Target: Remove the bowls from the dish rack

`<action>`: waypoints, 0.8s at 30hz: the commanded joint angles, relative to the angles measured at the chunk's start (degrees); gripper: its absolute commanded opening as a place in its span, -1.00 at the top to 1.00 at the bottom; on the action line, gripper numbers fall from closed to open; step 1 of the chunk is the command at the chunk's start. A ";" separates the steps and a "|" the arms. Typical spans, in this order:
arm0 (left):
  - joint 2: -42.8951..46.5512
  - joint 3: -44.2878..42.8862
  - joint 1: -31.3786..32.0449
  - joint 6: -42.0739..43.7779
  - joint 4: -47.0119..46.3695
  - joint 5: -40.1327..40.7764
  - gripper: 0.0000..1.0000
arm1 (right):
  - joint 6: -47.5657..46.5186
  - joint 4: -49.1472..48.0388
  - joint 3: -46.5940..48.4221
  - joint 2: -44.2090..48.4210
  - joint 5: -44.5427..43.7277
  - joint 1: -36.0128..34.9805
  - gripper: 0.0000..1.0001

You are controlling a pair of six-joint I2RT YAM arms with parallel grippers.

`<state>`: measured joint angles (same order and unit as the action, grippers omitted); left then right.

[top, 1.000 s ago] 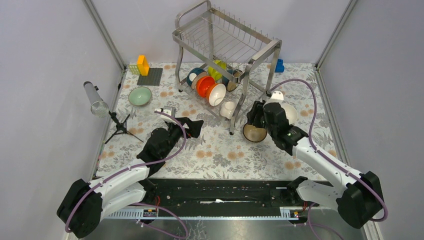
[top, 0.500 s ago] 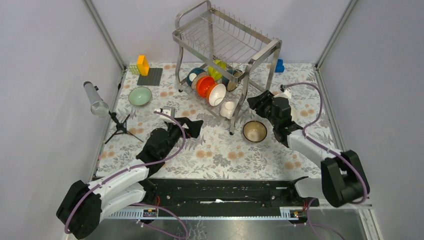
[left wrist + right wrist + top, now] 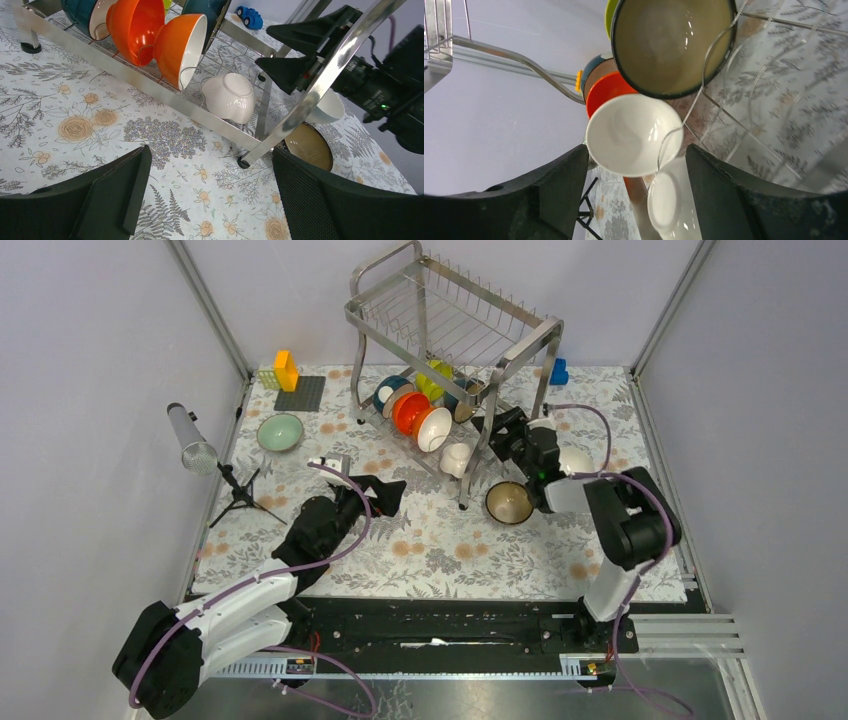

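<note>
On your far left a pale green bowl [image 3: 280,432] sits upright on the desk [image 3: 430,550], well apart from the dish rack [image 3: 450,330]. Your left gripper [image 3: 385,492] hovers over the desk in front of the rack, its jaws spread wide with nothing between them. The rack's lower shelf holds bowls standing on edge: a blue bowl [image 3: 388,393], a yellow-green bowl [image 3: 432,380], an orange bowl [image 3: 408,412] and an orange bowl with a white inside [image 3: 434,428]. A white bowl [image 3: 456,457] lies tipped on its side at the near end of that shelf. Your right gripper [image 3: 497,432] reaches in at the rack's right end, jaws apart and gripping nothing. A brown-gold bowl [image 3: 509,503] stands upright on the desk just beside the rack's near leg, and a second white bowl [image 3: 578,460] rests on the desk further right
</note>
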<state>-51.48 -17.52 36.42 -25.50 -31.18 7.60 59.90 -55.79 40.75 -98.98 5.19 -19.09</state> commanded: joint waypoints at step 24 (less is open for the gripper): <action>1.03 -0.62 0.15 0.45 -1.77 1.24 -0.93 | 0.43 -3.50 27.57 -22.74 -0.62 0.02 -0.49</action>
<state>-51.46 -17.52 36.42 -25.50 -30.92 7.81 60.88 -58.41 64.05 -120.40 5.06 -19.33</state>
